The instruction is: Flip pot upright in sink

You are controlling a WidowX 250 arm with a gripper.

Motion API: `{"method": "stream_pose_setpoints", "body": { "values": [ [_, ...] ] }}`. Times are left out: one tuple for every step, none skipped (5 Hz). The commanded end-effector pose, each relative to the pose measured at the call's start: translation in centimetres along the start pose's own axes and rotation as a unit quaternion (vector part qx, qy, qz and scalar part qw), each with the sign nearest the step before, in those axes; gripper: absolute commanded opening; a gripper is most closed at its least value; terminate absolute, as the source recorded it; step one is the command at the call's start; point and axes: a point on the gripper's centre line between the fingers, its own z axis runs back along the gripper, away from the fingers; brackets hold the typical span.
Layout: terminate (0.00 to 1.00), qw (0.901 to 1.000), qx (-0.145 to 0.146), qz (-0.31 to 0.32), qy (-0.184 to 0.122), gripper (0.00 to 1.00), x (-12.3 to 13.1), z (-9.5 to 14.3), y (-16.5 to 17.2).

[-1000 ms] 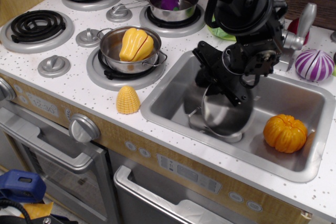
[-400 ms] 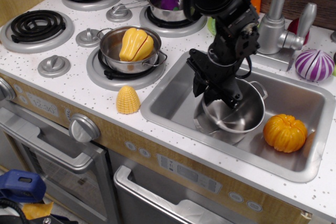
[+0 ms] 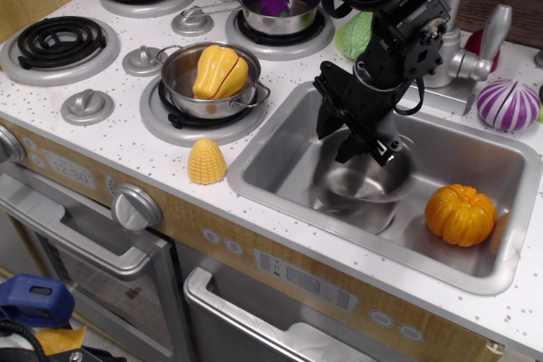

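Note:
The shiny steel pot [image 3: 360, 187] stands upright on the floor of the sink [image 3: 270, 152], mouth up, in the middle of the basin. My gripper [image 3: 349, 135] hangs at the pot's far-left rim, pointing down into the sink. Its black fingers [image 3: 327, 119] stand apart and hold nothing. The arm comes down from the top of the view and hides part of the sink's back wall.
An orange pumpkin [image 3: 461, 214] lies in the sink right of the pot. The faucet [image 3: 451, 14] stands behind the arm. A shallower pot with a yellow pepper [image 3: 212, 79] sits left of the sink, with a yellow corn piece [image 3: 206, 161] on the counter in front.
The pot has gone from tilted in my gripper to standing upright on the sink floor. The gripper has let go and is still at its rim.

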Motion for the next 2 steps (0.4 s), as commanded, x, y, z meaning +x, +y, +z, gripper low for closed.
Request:
{"method": "stream_pose_setpoints", "body": {
  "values": [
    [0.00,0.9993,0.011,-0.007,-0.035,1.00,1.28,2.11,0.99],
    [1.00,0.9993,0.011,-0.007,-0.035,1.00,1.28,2.11,0.99]
  ]
}}
